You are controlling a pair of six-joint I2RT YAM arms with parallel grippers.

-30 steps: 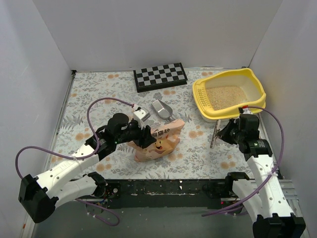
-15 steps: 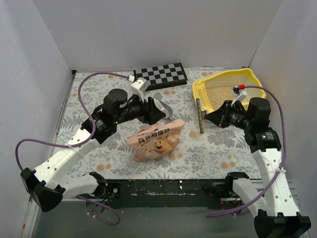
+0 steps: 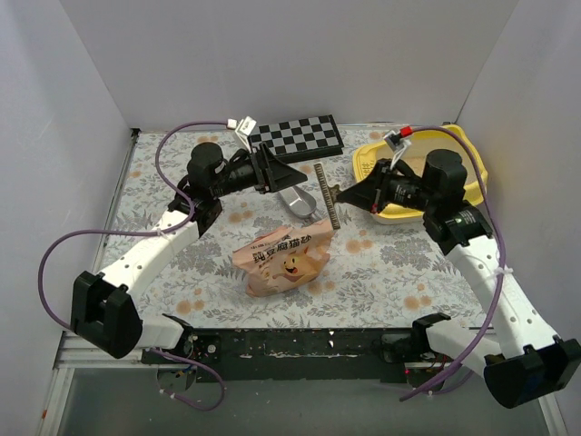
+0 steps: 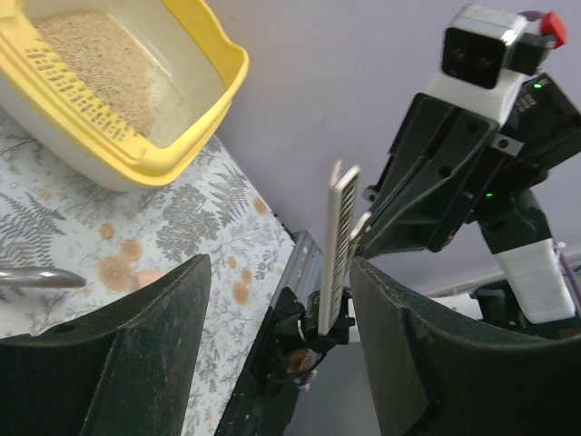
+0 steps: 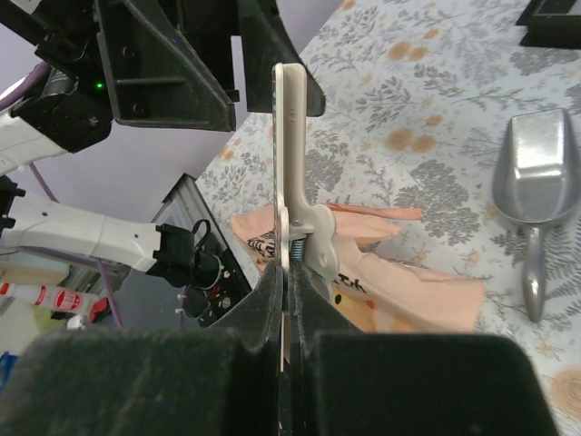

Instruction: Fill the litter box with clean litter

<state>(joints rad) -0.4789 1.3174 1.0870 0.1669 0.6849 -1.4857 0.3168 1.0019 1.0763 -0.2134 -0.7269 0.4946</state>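
The yellow litter box [image 3: 366, 165] sits at the far right of the bench [image 3: 182, 272]. It has pale, sandy clean litter [image 4: 95, 54] in the bottom.

The right hand [image 5: 290, 272] is up in the air in front of the box. It is closed tight on a long thin clip [image 3: 325, 195], and the clip stands almost straight up.

The left hand [image 3: 289, 174] points at the clip from the other side. Its two fingers are spread wide apart and hold nothing. It is near the clip, not touching it.

A silver scoop [image 3: 298, 202] lies on the bench just below the two hands. The orange bag [image 3: 286, 259] with the cat face stands upright, closer to me. A black-and-white checkerboard [image 3: 300, 136] is at the back.
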